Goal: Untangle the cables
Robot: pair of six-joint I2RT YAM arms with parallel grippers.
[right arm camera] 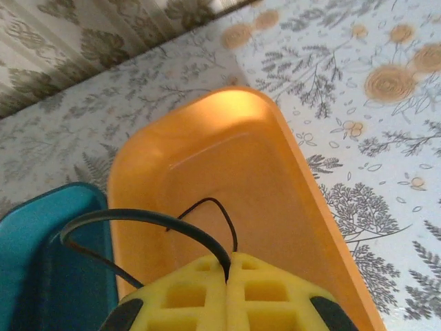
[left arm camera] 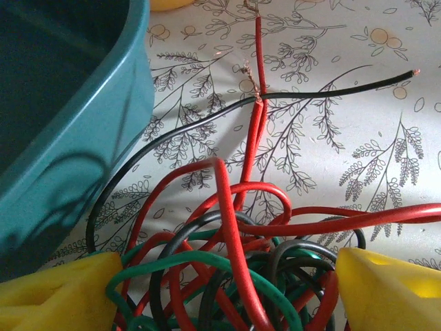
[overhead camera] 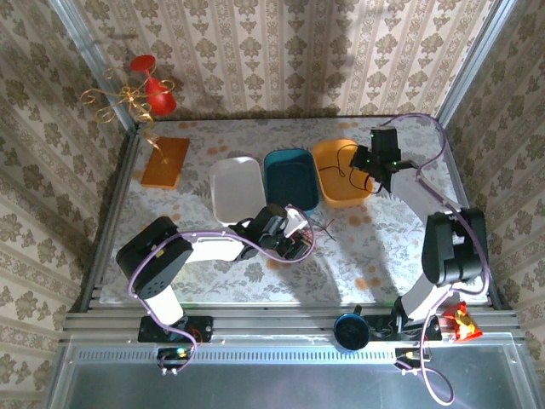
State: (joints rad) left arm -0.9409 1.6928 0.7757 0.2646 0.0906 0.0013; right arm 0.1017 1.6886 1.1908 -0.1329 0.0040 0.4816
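Left gripper (left arm camera: 220,303) spread, straddling cables (left arm camera: 231,221) beside teal tray (left arm camera: 83,138), right gripper (right arm camera: 227,272) pressed together, pinching black cable (right arm camera: 138,215) over orange tray (right arm camera: 207,145), tabletop (right arm camera: 386,207) far edge.

The top view faces down over the whole tabletop (overhead camera: 383,247) from behind. Wrist views look closely ahead past the left claw (left arm camera: 220,293) and right claw (right arm camera: 227,289), sharing the teal tray (left arm camera: 69,138) leftward.
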